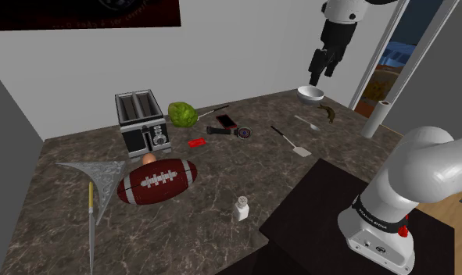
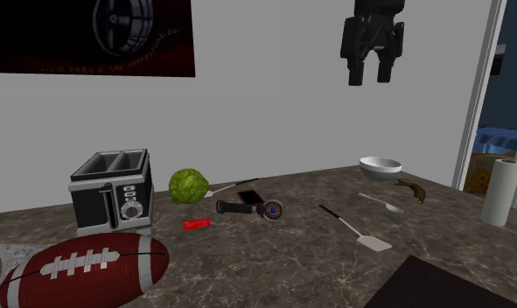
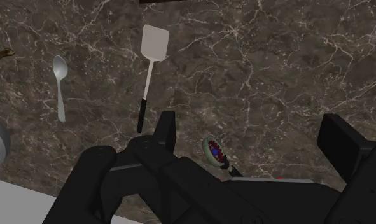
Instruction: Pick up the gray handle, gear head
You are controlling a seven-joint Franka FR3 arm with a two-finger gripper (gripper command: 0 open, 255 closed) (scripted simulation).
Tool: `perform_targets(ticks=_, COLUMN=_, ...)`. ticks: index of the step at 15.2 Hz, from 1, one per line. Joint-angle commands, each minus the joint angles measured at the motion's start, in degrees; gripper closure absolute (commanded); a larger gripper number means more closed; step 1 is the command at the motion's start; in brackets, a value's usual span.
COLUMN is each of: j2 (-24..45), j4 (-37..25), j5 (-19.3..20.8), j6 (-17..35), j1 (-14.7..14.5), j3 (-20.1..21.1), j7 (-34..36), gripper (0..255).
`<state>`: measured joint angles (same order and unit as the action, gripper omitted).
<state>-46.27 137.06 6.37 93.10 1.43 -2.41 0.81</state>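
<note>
Tool [image 2: 248, 208]: lies flat on the counter [image 2: 291, 254], about mid-surface, btwn green leafy ball [image 2: 188, 185] and spatula [image 2: 357, 227]; a flat red-edged slab [image 2: 248, 196] just behind it.
Tool shape: short dark stick handle, round disc head w/ pale rim and a red-blue centre.
Wrist view: disc head [image 3: 213, 150] shows btwn the two fingers, nearer one of them, not touched; handle runs under the hand's black body.
Gripper [image 2: 370, 77]: high over the counter, well apart from the tool, fingers spread, nothing btwn them.
Counter: dark brown stone look, pale veins.
Near tool: small red piece [image 2: 196, 224] lies on the toaster side.
Toaster [image 2: 112, 188]: boxy, black and silver, 2 slots, dial on front.
Football [image 2: 86, 267]: dark red, white laces and stripes.
Far end: white bowl [image 2: 380, 166], grey spoon [image 2: 383, 203], brown curved thing [image 2: 414, 190], white paper roll [image 2: 499, 192] upright.
Spatula shape: thin dark handle, flat pale blade; wrist view gives it and the spoon from straight above.
Shoulder view adds: small white shaker [image 1: 241, 208] upright near the stand [image 1: 315, 211], tan egg-like ball [image 1: 148, 158] btwn toaster and football, silvery cone w/ long rod [image 1: 96, 176].
</note>
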Motion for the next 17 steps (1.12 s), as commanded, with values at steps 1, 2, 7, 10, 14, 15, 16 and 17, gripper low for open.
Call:
perform_targets(ticks=1, j2=0.0, j4=0.0, j5=0.0, j6=0.0, j1=0.0, j3=0.0, j7=0.0, gripper=0)
perform_targets(ticks=2, j2=1.5, j4=0.4, j5=0.3, j6=1.9, j1=-0.2, j3=-0.6, j7=-1.0, gripper=0)
perform_targets(ticks=7, j2=10.0, j4=1.4, j5=1.7, j6=11.1, j1=-1.3, j3=-3.2, j7=-5.8, gripper=0)
perform_targets(ticks=10, j2=15.8, j4=1.0, j5=2.2, j6=16.4, j1=-2.0, j3=-4.6, j7=-8.7, gripper=0)
perform_targets(ticks=14, j2=24.1, j4=-0.7, j5=2.2, j6=22.9, j1=-3.0, j3=-6.2, j7=-12.7, gripper=0)
perform_targets(ticks=15, j2=26.3, j4=-1.3, j5=2.1, j6=24.5, j1=-3.2, j3=-6.5, j7=-13.7, gripper=0)
perform_targets(ticks=16, j2=28.5, j4=-2.0, j5=2.0, j6=25.9, j1=-3.5, j3=-6.9, j7=-14.7, gripper=0)
perform_targets(ticks=17, j2=30.7, j4=-2.7, j5=1.8, j6=27.3, j1=-3.7, j3=-7.2, j7=-15.7, gripper=0)
